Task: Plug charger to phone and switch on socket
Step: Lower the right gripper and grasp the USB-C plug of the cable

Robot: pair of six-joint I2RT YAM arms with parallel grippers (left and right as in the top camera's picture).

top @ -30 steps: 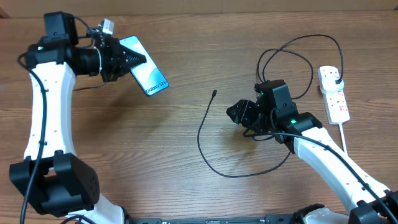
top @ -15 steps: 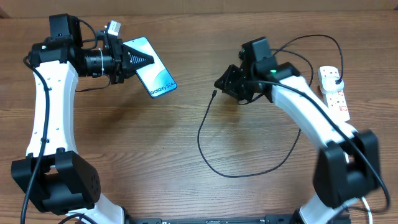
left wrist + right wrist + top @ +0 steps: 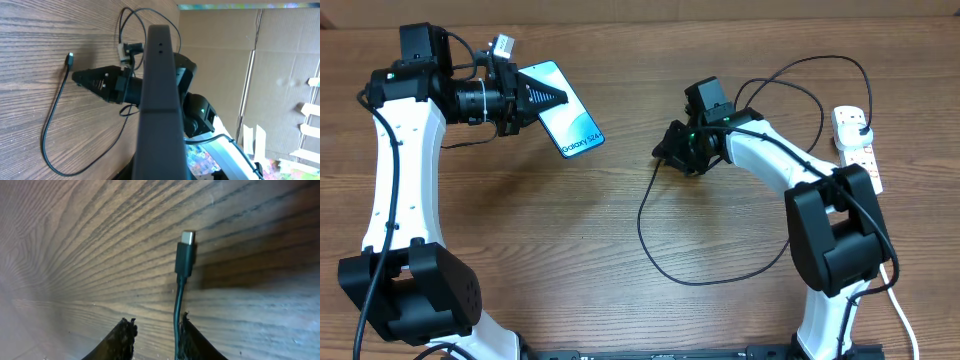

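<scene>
Wooden table (image 3: 520,250) under us: our left gripper (image 3: 535,97) clamps the phone (image 3: 572,125). Our right gripper (image 3: 156,325), jaws narrowly parted, straddles the charger (image 3: 184,260) just behind its tip. We should centre it, then close squarely.

My jaws are black, my arms (image 3: 392,190) white and black. The slim rectangular phone (image 3: 572,124) has black edges and a light blue gradient screen. The long thin charger cable (image 3: 641,225) is black, its tip (image 3: 187,236) silvery. The elongated power strip (image 3: 858,152) is white with red switches. The wooden counter (image 3: 520,230) is brown with darker grain.
</scene>
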